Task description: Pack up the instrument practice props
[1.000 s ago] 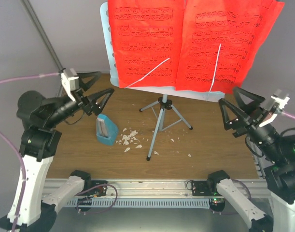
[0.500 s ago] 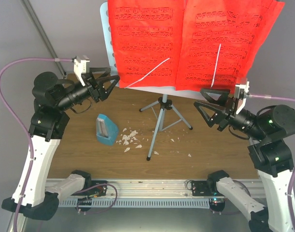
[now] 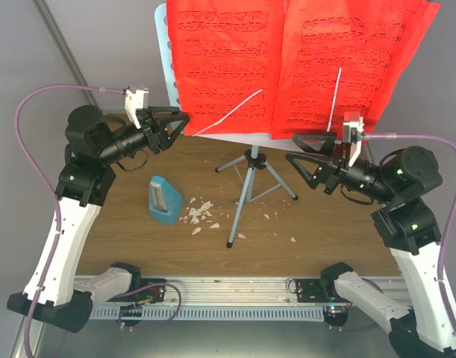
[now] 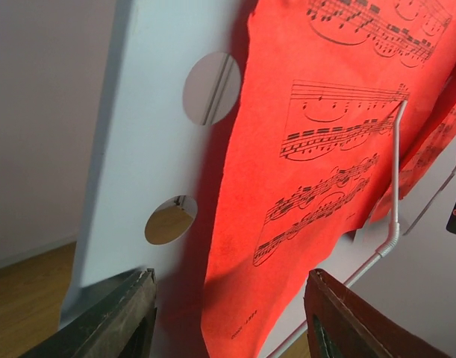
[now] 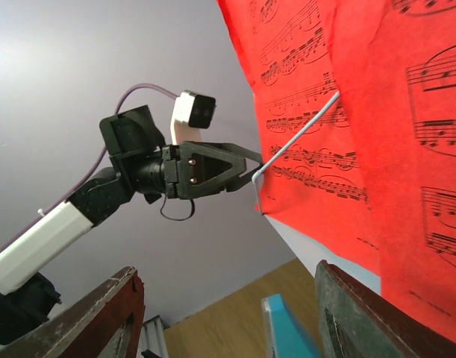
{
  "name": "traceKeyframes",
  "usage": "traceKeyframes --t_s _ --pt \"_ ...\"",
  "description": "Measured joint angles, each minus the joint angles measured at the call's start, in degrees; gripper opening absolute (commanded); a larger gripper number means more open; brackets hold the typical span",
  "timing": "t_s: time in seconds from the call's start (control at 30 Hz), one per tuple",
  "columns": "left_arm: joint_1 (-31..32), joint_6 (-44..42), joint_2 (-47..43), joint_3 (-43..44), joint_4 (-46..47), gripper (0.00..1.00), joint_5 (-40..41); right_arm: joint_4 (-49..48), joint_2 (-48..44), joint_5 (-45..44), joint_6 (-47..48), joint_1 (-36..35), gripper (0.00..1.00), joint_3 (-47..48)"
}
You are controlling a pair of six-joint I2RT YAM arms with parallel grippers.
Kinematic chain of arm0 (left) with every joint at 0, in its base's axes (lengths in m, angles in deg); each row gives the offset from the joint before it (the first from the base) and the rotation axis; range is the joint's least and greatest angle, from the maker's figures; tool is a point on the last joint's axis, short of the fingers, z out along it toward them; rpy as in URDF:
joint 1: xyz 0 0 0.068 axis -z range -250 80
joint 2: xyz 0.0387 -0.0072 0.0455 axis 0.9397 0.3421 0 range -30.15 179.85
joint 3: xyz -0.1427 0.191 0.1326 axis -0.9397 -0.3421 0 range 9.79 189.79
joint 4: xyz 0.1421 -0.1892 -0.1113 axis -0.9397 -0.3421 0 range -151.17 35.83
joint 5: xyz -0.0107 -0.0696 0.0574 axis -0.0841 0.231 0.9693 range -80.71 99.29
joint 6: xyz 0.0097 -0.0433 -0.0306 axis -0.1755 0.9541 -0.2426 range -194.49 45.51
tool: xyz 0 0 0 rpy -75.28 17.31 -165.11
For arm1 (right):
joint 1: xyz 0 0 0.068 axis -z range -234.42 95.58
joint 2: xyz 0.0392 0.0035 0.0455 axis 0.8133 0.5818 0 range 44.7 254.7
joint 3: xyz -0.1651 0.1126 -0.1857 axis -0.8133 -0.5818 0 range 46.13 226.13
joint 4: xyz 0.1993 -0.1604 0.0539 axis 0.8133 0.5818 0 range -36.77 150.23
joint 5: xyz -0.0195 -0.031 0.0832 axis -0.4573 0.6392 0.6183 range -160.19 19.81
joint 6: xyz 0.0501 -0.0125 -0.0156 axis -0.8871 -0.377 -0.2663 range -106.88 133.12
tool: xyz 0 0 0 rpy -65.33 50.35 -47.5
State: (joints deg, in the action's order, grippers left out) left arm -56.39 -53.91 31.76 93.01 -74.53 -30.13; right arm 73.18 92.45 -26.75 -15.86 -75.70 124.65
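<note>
The wooden counter (image 3: 101, 224) carries everything. The pale-blue music stand (image 3: 167, 82) stands on tripod legs near the counter's middle, its hole-punched plate reaching up past the top of the overhead view. Two red sheet-music pages (image 3: 287, 67) lie side by side against the plate and cover most of it (only strips along the plate's left and bottom edges show bare). A thin white wire arm (image 3: 228, 113) crosses the lower part of each page.

The left gripper (image 3: 179, 123) is raised at the plate's lower left corner. Its fingers (image 4: 127, 317) are apart, with the plate's edge and the left page's lower corner between them and a gap on either side. The right gripper (image 3: 291, 148) hangs just under the right page's bottom edge, also spread wide with nothing in it.

The small blue box (image 3: 164, 200) stands on the counter left of the tripod, below the left gripper. White scraps (image 3: 201, 215) lie scattered between the box and the tripod.
</note>
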Motion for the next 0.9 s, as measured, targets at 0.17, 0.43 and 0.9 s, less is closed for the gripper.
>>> traceKeyframes --t_s 0.17,0.43,0.9 --pt "0.0 0.1 0.6 -0.4 0.1 0.46 -0.6 -0.7 1.8 -2.5 0.3 -5.6 0.63 0.0" --pt "0.0 1.4 1.5 -0.9 2.7 0.41 -4.4 -1.1 5.1 -13.0 2.7 -19.8 0.63 0.0" --pt "0.0 3.3 1.8 -1.8 7.0 0.26 -9.7 -11.1 15.6 -42.2 -1.1 -37.0 0.62 0.0"
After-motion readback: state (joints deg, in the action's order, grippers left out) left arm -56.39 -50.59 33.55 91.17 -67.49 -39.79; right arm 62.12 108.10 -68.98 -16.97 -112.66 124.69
